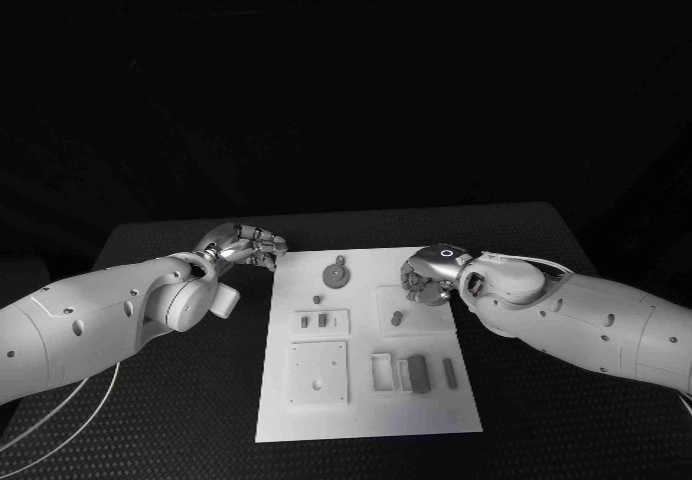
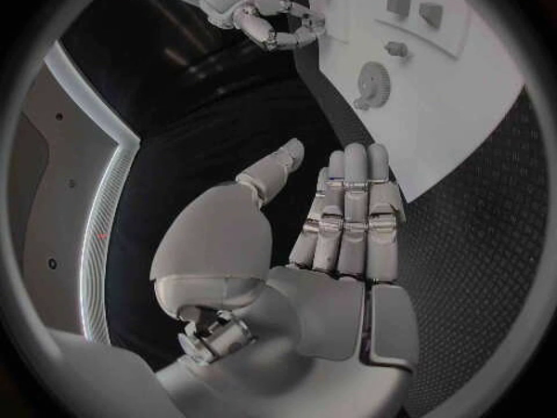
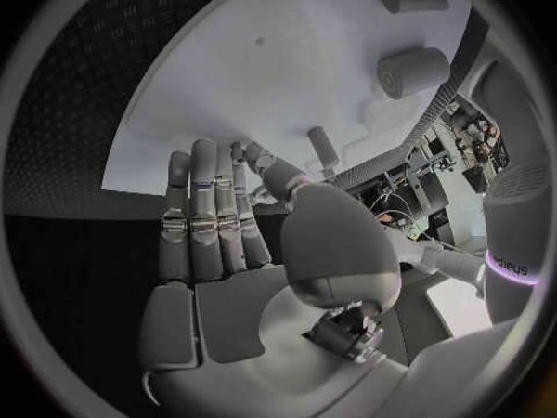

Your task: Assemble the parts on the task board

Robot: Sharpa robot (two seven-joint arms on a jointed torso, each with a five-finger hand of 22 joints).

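The white task board point(image 1: 368, 405) lies in the middle of the black table. On it sit a grey gear point(image 1: 336, 274), a short peg point(image 1: 395, 318), a small block in a frame point(image 1: 320, 321), a square plate point(image 1: 319, 372) and upright grey pieces point(image 1: 418, 372). My left hand point(image 1: 245, 245) hovers by the board's far left corner; the left wrist view shows its fingers point(image 2: 348, 214) straight and holding nothing, with the gear point(image 2: 374, 82) beyond them. My right hand point(image 1: 430, 272) is over the board's far right part, its fingers point(image 3: 214, 214) extended and empty above the board point(image 3: 291, 65).
Black textured table point(image 1: 534, 400) surrounds the board on all sides. In the right wrist view a thick grey cylinder point(image 3: 412, 70) and a thin peg point(image 3: 325, 147) stand on the board near my right hand. A white cable point(image 1: 58, 410) loops at the table's near left.
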